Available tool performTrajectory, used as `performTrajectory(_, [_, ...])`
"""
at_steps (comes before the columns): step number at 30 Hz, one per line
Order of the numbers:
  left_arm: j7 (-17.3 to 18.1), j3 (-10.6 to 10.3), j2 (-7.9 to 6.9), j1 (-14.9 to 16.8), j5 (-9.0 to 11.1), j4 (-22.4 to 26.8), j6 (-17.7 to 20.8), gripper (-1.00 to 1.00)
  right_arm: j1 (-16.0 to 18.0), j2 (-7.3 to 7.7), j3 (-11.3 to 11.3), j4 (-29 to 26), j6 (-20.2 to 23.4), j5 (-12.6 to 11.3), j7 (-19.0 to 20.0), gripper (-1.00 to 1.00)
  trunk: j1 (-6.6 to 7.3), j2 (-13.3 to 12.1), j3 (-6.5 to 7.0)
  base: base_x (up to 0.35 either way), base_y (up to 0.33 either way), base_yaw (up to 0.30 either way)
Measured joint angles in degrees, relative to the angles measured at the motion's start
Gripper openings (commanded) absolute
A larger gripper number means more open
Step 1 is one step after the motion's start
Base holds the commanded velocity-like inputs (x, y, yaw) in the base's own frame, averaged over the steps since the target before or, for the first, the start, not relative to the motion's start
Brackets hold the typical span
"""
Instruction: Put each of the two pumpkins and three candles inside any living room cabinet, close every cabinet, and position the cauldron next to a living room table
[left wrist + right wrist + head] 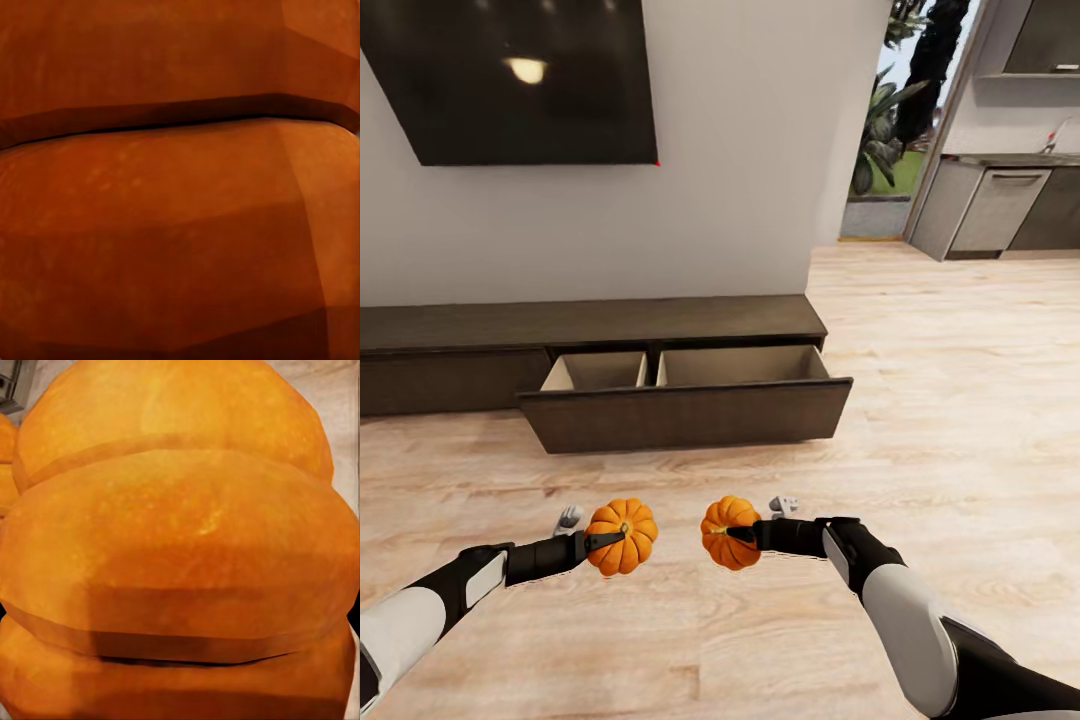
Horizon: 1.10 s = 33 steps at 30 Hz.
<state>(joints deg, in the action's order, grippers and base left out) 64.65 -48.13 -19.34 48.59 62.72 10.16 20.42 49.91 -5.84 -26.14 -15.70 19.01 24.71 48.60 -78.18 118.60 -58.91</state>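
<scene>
Ahead at 12 o'clock: the long dark brown cabinet (pixel 590 325) runs along the white wall under a black wall-mounted TV (pixel 525 80), with its wide drawer (pixel 690 412) pulled out over the wood floor (pixel 940 400), showing two pale beige compartments.
Left gripper (pixel 603 541): closed on the left pumpkin (pixel 622 537), a dark finger lying across its ribs; the left wrist view sits hard against orange skin (pixel 180 225).
Right gripper (pixel 740 534): clamped on the right pumpkin (pixel 728 533), fingers pinching its near side; its wrist camera is likewise full of bright orange ribs (pixel 180 555).
Pumpkins: both held off the floor, side by side but apart, at about 6 o'clock from the open drawer and well short of it.
Step in hand: carrying both pumpkins to the cabinet, as I judge it.
Next move: probably roll closer, reach each arm over the drawer front, lower a pumpkin into a compartment and release.
Elsewhere: grey kitchen units (pixel 1000 205) at 2 o'clock.
</scene>
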Motion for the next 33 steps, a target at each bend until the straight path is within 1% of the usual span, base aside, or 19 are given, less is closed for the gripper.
performTrajectory(18, [0.0, 0.0, 0.00, -0.3, 0.0, 0.1, -0.6, -1.00, 0.0, 0.09, 0.0, 0.1, 0.0, -0.1, 0.2, -1.00, 0.00, 0.0, 0.00, 0.337, 0.000, 0.000])
performTrajectory(27, [0.0, 0.0, 0.04, -0.3, 0.0, 0.1, -0.6, -1.00, 0.0, 0.09, 0.0, 0.1, 0.0, -0.2, 0.3, -1.00, 0.00, 0.0, 0.31, 0.336, 0.000, -0.130])
performTrajectory(33, [0.0, 0.0, 0.05, -0.3, 0.0, 0.1, -0.6, -1.00, 0.0, 0.05, 0.0, 0.1, 0.0, -0.2, 0.3, -1.00, 0.00, 0.0, 0.38, 0.336, 0.000, -0.021])
